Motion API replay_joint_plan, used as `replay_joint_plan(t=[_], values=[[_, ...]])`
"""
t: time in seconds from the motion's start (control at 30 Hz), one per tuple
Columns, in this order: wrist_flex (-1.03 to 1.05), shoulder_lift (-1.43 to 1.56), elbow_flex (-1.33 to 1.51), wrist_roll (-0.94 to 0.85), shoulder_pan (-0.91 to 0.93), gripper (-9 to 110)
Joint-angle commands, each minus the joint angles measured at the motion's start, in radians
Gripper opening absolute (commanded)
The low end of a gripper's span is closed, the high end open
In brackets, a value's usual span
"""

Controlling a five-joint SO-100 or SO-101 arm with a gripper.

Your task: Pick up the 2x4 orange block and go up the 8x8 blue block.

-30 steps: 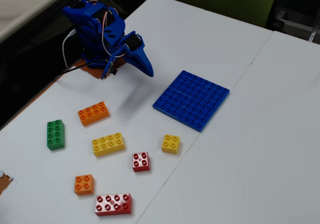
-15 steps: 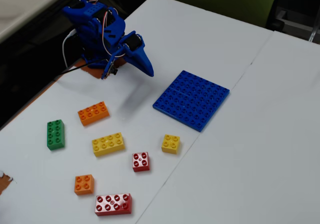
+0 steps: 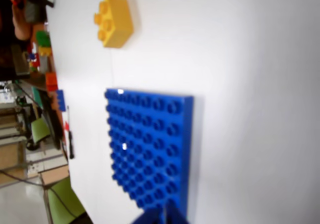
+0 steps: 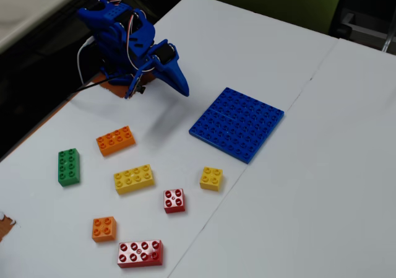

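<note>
The 2x4 orange block lies flat on the white table, left of centre in the fixed view; it is out of the wrist view. The 8x8 blue block lies flat to its right and fills the lower middle of the wrist view. My gripper hangs from the folded blue arm at the upper left, above the table between the two, touching neither. Its blue fingertips show at the bottom edge of the wrist view, closed together and empty.
A yellow 2x4 brick, green brick, small orange 2x2 brick, red 2x2 brick, red 2x4 brick and yellow 2x2 brick lie in front. The table's edge runs along the left.
</note>
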Motion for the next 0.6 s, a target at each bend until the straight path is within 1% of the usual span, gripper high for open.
replay_joint_plan(t=[0.0, 0.27, 0.33, 0.37, 0.57], values=[[0.002, -0.035, -0.058, -0.077, 0.023, 0], [0.005, -0.270, -0.319, -0.350, 0.052, 0], [-0.015, -0.344, -0.382, -0.483, 0.057, 0], [-0.009, -0.377, -0.420, -0.520, 0.063, 0], [0.035, -0.630, -0.649, -0.686, 0.118, 0]])
